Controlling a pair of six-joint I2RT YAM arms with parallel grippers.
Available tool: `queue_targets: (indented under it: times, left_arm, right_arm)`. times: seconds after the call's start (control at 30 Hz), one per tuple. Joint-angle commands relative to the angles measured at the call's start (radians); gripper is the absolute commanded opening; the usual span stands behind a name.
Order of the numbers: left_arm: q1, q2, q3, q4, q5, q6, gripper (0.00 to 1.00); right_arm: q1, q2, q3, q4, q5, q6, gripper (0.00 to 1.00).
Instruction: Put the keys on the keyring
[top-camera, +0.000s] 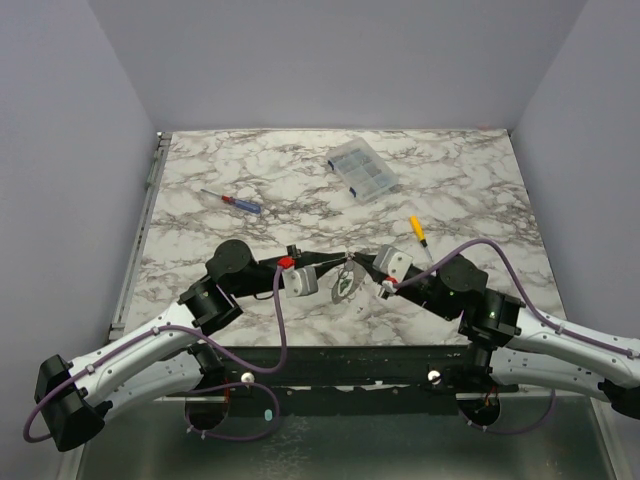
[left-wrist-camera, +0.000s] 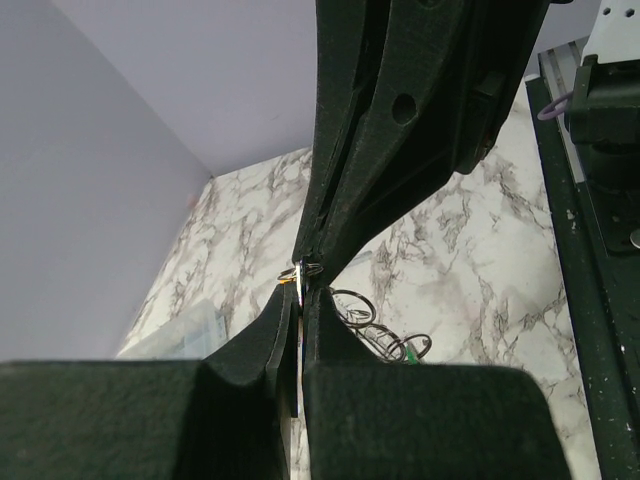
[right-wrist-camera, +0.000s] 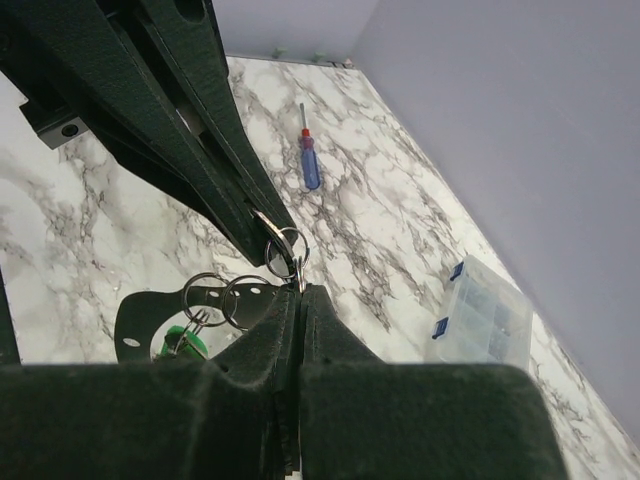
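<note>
Key (left-wrist-camera: 298, 340) sits pinched in your left gripper (left-wrist-camera: 301, 300), mid-frame; the right gripper (right-wrist-camera: 300, 292) clamps the ring (right-wrist-camera: 285, 245). Work it round the coil gently.

A white table (top-camera: 470, 170) veined in a grey marble pattern. Plain pale lilac walls (top-camera: 330, 60) rise at its left, far and right edges — soft, even light.
</note>
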Motion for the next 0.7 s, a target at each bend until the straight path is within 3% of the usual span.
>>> queue_targets:
  times: [0.0, 0.67]
  left_arm:
    - [-0.004, -0.006, -0.007, 0.008, -0.026, 0.023, 0.0]
    - [-0.004, -0.01, -0.005, -0.043, -0.142, 0.111, 0.0]
  right_arm:
    - [0.003, -0.004, 0.045, -0.05, -0.008, -0.004, 0.01]
    - [0.004, -0.022, 0.046, -0.098, 0.015, 0.019, 0.01]
